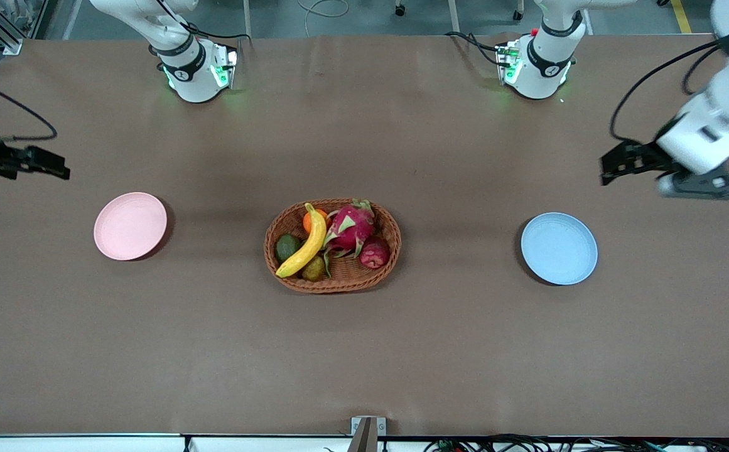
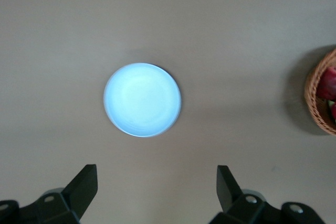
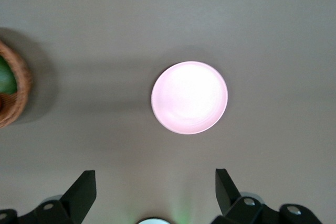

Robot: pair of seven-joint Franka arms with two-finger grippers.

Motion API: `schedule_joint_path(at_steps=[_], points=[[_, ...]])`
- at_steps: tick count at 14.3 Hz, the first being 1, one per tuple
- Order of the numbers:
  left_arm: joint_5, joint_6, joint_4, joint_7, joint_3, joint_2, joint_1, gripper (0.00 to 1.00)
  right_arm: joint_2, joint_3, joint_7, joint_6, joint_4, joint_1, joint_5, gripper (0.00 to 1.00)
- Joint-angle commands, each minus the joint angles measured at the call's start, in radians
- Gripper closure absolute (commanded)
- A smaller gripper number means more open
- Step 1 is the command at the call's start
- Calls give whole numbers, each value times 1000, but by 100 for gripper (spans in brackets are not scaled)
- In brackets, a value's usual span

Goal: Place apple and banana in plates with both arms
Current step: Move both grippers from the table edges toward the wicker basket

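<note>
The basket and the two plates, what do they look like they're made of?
The basket looks like woven wicker or rattan: brown, with a visible crisscross weave and a braided rim. The pink plate and the blue plate look like matte plastic or a similar moulded material: flat pastel colour, smooth, with a faint inner ring and no sharp glare. Glazed ceramic can't be ruled out.

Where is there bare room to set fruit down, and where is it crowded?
Both plates are bare: the pink plate and the blue plate. Open tabletop lies between each plate and the basket. The basket itself is packed with fruit.
</note>
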Motion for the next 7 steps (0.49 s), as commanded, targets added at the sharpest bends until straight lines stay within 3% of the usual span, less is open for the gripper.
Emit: schedule_joint_path(at_steps=[1,4,7], points=[[-8,16,22,-98,-91,94,-2,0,22,13,37,16,15,26,-27,0],[1,85,23,-207,-171,172,-30,0,57,13,378,53,10,152,33,0],[6,163,43,-360,-171,272,-143,0,128,15,709,168,10,313,55,0]])
